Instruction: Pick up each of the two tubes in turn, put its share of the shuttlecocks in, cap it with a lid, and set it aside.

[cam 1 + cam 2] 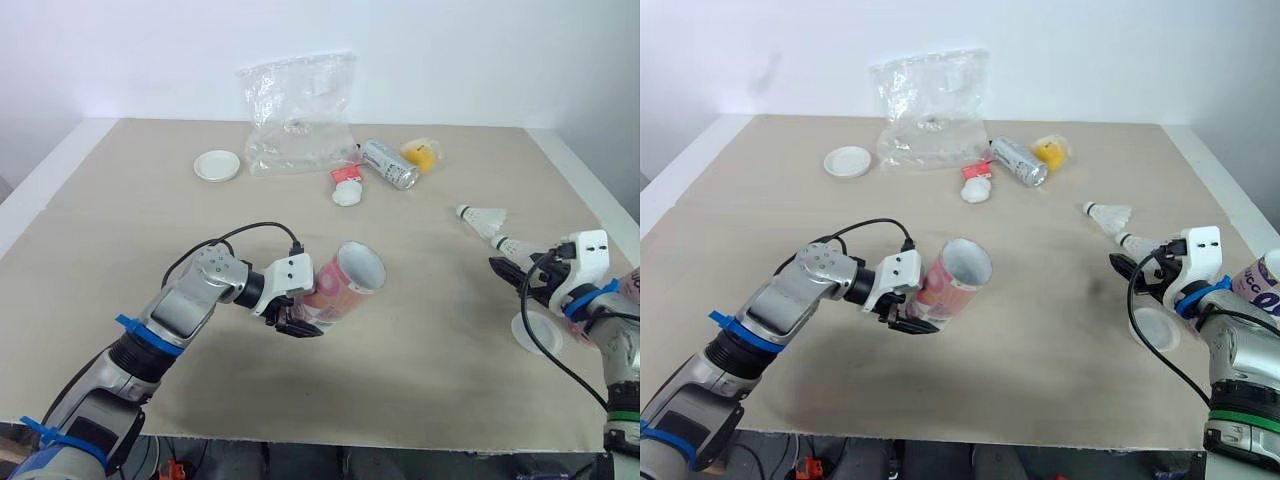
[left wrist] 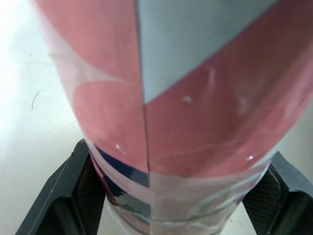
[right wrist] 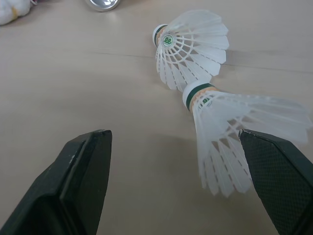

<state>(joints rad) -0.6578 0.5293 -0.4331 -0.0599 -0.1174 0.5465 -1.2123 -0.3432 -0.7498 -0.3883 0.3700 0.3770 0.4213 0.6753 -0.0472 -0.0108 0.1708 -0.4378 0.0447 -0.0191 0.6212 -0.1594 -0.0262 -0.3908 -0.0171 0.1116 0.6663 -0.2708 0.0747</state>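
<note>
Left gripper [image 1: 298, 320] is clamped on the pink tube [image 1: 342, 283] at centre frame, the tube tilted with its open mouth toward the upper right. Right gripper [image 3: 173, 134], at the right edge, is spread wide, one shuttlecock [image 3: 234, 132] just beside a finger, a second shuttlecock [image 3: 193, 46] touching the first. One white lid [image 1: 217, 165] lies upper left.

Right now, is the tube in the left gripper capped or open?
Open. The tube has a bare, uncovered white mouth; left gripper clamps its base.
</note>
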